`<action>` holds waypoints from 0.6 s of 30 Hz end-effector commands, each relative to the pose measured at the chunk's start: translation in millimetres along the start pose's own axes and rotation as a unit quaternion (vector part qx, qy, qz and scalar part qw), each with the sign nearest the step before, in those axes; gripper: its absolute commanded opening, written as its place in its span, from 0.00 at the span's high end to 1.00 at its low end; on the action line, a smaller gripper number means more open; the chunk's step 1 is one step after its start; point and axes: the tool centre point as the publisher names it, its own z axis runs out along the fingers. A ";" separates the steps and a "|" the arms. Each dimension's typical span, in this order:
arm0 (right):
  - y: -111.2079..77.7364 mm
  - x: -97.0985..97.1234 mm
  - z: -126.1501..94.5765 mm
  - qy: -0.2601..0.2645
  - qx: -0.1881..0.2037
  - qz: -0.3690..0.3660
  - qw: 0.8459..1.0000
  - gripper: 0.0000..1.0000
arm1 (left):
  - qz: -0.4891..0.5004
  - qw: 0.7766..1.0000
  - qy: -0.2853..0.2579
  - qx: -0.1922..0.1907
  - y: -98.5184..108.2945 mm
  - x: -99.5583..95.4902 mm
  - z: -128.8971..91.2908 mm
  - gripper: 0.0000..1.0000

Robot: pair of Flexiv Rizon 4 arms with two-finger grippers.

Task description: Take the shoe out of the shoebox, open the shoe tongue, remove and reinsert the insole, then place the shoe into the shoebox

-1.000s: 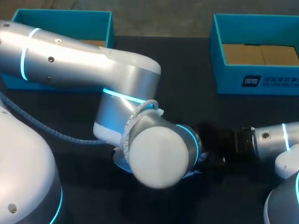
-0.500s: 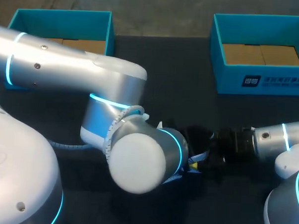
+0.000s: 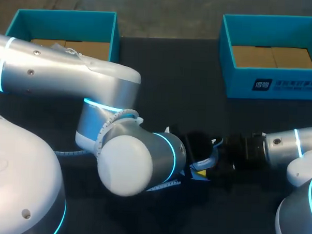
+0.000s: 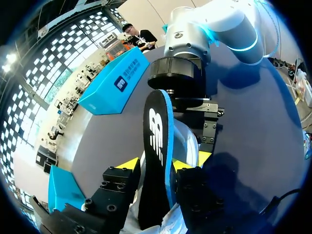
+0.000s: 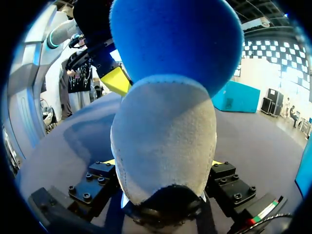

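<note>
The white shoe (image 5: 165, 146) lies on the black table with my right gripper (image 5: 163, 163) shut on its heel. In the head view only a white and blue bit of the shoe (image 3: 208, 159) shows, between my left arm's wrist (image 3: 138, 160) and my right gripper (image 3: 232, 151). The insole (image 4: 155, 131), black on top and blue underneath, stands up out of the shoe (image 4: 187, 146). My left gripper (image 4: 156, 165) is shut on it, one yellow tip on each side. From the right wrist the insole's blue underside (image 5: 175, 39) looms over the heel.
A teal shoebox (image 3: 62, 13) stands at the back left and a second one (image 3: 282, 83) at the back right, both open with brown card inside. My bulky left arm hides much of the table's middle.
My left arm has swung toward the left, uncovering the shoe and a yellow fingertip beside it. The right arm has not moved.
</note>
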 end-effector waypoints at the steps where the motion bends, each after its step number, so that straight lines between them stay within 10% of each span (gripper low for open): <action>1: 0.5 2.3 -0.4 -0.001 0.001 0.000 1.000 1.00 | 0.000 1.000 -0.003 0.003 3.0 3.7 -1.0 0.64; 18: 0.5 2.3 -0.4 -0.001 0.001 0.000 1.000 1.00 | -0.004 1.000 -0.002 -0.012 -5.3 9.1 9.4 0.75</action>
